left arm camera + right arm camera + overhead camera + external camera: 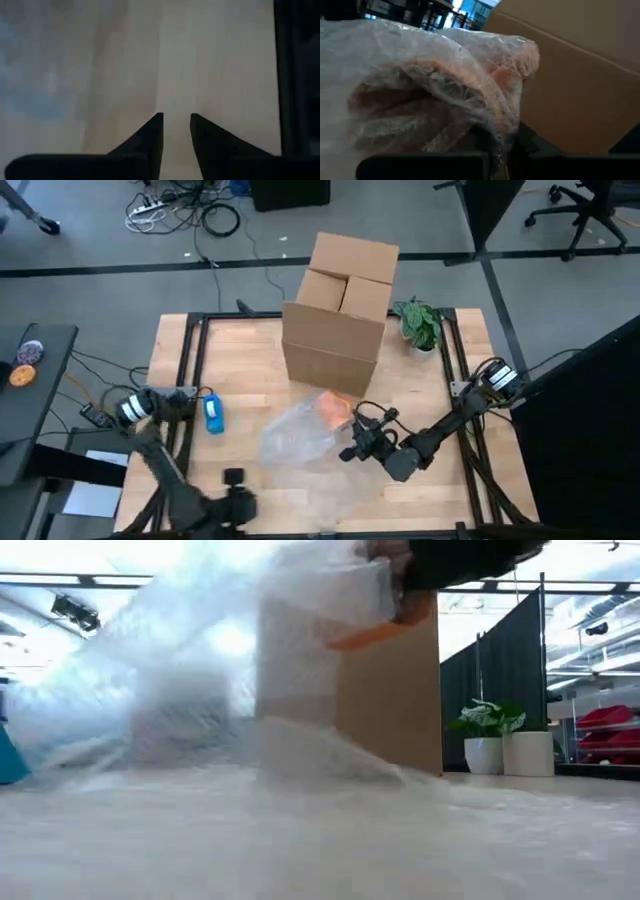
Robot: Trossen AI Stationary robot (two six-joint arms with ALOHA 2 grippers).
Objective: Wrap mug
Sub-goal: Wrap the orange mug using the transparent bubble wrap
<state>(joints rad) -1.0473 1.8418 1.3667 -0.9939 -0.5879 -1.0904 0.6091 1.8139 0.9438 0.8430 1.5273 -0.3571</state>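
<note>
While the arms stand at the near edge:
Count: one orange mug (338, 408), one bubble wrap sheet (300, 435), one cardboard box (338, 315), two potted plants (419, 326), one blue object (214, 414).
Left gripper (176, 131): nearest the front edge, over bare wooden table (240, 350), fingers slightly apart and holding nothing.
Right gripper (352, 442): pinched on the bubble wrap beside the mug.
Mug: mid-table, just in front of the box, orange showing through cloudy wrap (420, 85) folded over it.
Obstruction: wrap fills the low view (200, 720), hiding most of the mug.
Beyond: box flaps open; plants at its right.
</note>
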